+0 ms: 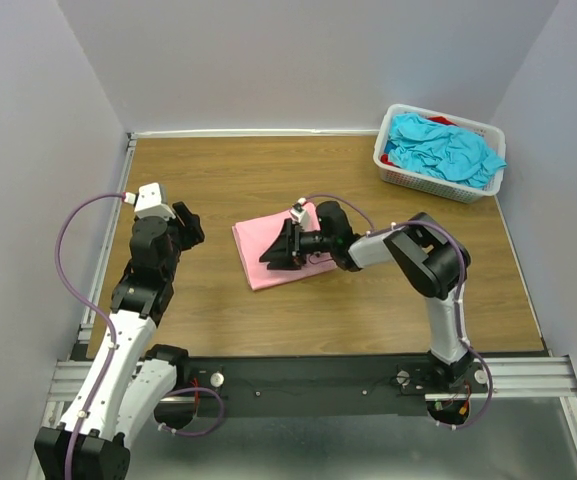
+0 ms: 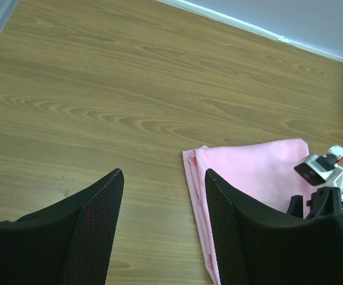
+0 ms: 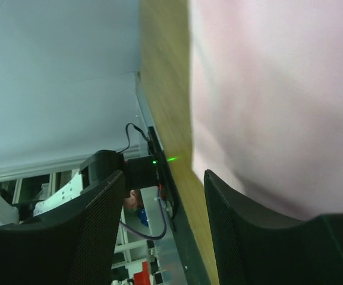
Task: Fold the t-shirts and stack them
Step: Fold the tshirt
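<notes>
So the folded t-shirt (image 1: 256,240) lies flat mid-table (image 1: 368,300), with the right gripper (image 1: 274,257) over its near part and the left gripper (image 1: 190,226) off to its left, apart from it. The basket (image 1: 408,178) sits in the far right corner with a heap of t-shirts (image 1: 448,150) in it.

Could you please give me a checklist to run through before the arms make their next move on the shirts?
1. Pink t-shirt lies folded on the table: ok.
2. Left claw open, empty, beside the shirt over bare wood: ok.
3. Right claw open: ok.
4. Right claw clear of the pink cloth: cannot tell; it sits right over the shirt.
5. Turquoise t-shirts folded: not ok; crumpled in the basket.
6. Red cloth reachable: cannot tell; mostly hidden under the turquoise ones.
</notes>
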{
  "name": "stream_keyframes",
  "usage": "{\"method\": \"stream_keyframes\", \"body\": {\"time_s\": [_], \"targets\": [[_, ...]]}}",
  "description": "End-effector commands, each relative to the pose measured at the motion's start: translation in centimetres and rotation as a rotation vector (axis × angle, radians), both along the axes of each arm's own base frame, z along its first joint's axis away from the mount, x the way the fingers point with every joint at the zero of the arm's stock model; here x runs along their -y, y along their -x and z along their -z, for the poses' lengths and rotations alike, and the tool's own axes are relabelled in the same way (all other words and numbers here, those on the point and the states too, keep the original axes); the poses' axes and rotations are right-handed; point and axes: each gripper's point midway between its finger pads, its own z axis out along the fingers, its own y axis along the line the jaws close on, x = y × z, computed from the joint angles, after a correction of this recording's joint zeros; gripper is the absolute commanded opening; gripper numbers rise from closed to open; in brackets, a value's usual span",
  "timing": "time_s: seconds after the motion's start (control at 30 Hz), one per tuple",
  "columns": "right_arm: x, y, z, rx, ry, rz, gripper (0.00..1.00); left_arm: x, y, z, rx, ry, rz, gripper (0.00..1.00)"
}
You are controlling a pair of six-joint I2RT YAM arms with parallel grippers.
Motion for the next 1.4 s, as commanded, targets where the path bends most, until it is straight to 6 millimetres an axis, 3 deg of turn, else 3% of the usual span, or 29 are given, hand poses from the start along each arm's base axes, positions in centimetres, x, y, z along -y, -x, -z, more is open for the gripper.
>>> {"method": "stream_keyframes", "body": {"time_s": [0.0, 0.1, 0.17, 0.3, 0.43, 0.5, 0.67, 0.77, 0.93, 1.07, 1.1, 1.17, 1.27, 1.37], "targets": [[-3.0, 0.4, -4.7, 0.065, -0.074, -0.047, 0.63, -1.0, -0.5, -0.9, 0.035, -0.022, -0.038, 0.65], [-5.3, 1.9, -4.4, 0.060, -0.085, -0.109, 0.63, -0.9, -0.6, -1.0, 0.040, -0.020, -0.034, 0.65], [-6.1, 2.7, -2.6, 0.032, -0.063, -0.126, 0.63, -0.9, -0.6, -1.0, 0.039, -0.019, -0.033, 0.65], [-6.4, 3.0, 1.0, -0.011, -0.011, -0.119, 0.63, -0.9, -0.6, -1.0, 0.040, -0.020, -0.034, 0.65], [-6.4, 3.3, 3.2, -0.053, 0.015, -0.132, 0.63, -0.7, -0.7, -0.7, 0.032, -0.020, -0.023, 0.65], [-6.6, 3.3, 2.9, -0.052, 0.008, -0.141, 0.63, -0.6, -0.8, -0.5, 0.024, -0.021, -0.014, 0.65], [-6.8, 2.3, -2.0, 0.056, -0.038, -0.158, 0.63, 0.9, -1.1, -0.7, 0.039, 0.003, 0.063, 0.65], [-5.9, 0.4, -4.4, 0.137, -0.022, -0.109, 0.63, 2.5, -1.6, -0.7, 0.045, 0.049, 0.131, 0.65], [-1.1, -6.1, -5.4, 0.242, 0.065, 0.072, 0.63, 5.6, -3.8, 0.6, 0.007, 0.160, 0.238, 0.65], [2.8, -10.9, -5.0, 0.262, 0.112, 0.210, 0.63, 8.0, -5.8, 2.8, -0.057, 0.263, 0.305, 0.58], [4.0, -12.3, -4.9, 0.265, 0.122, 0.247, 0.63, 8.4, -6.4, 2.5, -0.036, 0.282, 0.315, 0.56], [5.0, -13.8, -4.1, 0.266, 0.141, 0.283, 0.63, 9.2, -7.1, 3.2, -0.053, 0.316, 0.334, 0.52], [6.4, -16.6, -3.3, 0.276, 0.159, 0.340, 0.63, 10.7, -8.8, 6.6, -0.135, 0.371, 0.357, 0.44], [7.0, -18.0, -1.4, 0.262, 0.185, 0.366, 0.63, 11.6, -9.7, 8.3, -0.172, 0.395, 0.370, 0.37]]}}
